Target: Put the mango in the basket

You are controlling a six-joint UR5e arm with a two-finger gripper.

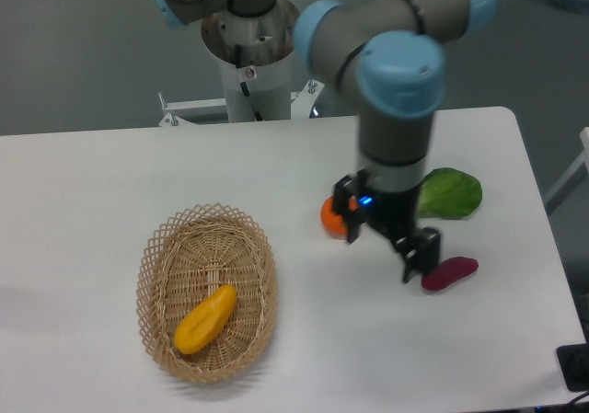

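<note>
The mango [205, 319], an elongated yellow-orange fruit, lies inside the oval wicker basket [162, 247] at the front left of the table. My gripper [385, 251] hangs over the table to the right of the basket, well apart from it. Its two black fingers are spread with nothing between them. It stands between the round orange and the purple sweet potato.
A round orange [332, 216] sits just left of the gripper, partly hidden by it. A purple sweet potato [449, 272] lies right of the gripper. A green leafy vegetable [451, 193] lies behind it. The arm's base [248, 54] stands at the table's back edge.
</note>
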